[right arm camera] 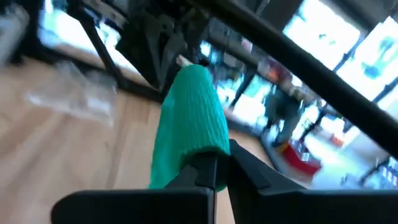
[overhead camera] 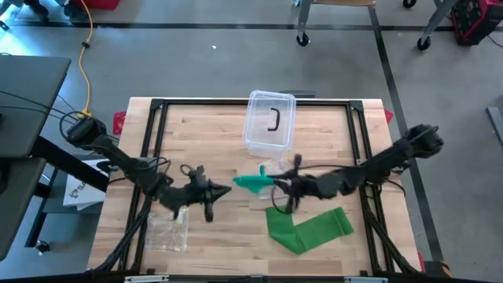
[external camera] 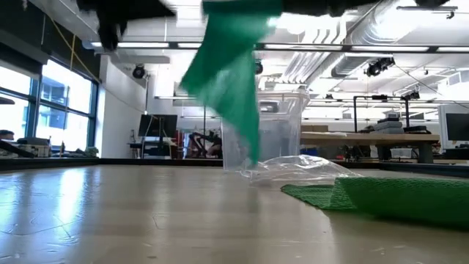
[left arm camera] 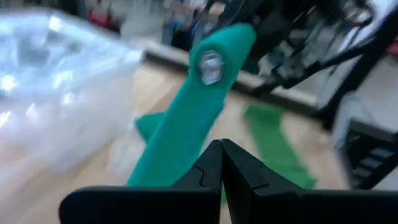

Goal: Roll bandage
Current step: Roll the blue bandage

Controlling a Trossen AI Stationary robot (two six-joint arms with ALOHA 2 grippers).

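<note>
High view shows both arms meeting over the middle of the wooden worktop (overhead camera: 212,244), with the green bandage (overhead camera: 308,229) between them. A separate, darker green cloth lies flat at the lower right of centre in the frame, while the unrolled bandage is lifted to the centre, just below the clear plastic box (overhead camera: 270,119).

The left end effector (overhead camera: 224,189), reaching in from the left of the frame, has its fingers pressed fully together; in its own wrist view the tips meet right at the lower edge of the hanging green strip, so whether a fold of cloth is pinched between them cannot be told. The right end effector (overhead camera: 277,184), coming in from the right, is clamped narrowly on the bandage, and its wrist view shows the ribbed green cloth (right arm camera: 193,121) gripped between the two fingers. An empty clear bag (overhead camera: 170,229) lies at the lower left of the high view, and crumpled clear film (external camera: 293,169) sits near the box.

Judging from this, rolling is not under way: the bandage hangs unrolled. The next move likely calls for turning one end while the strip is kept taut and aligned, so the layers wind evenly instead of skewing or slackening.
</note>
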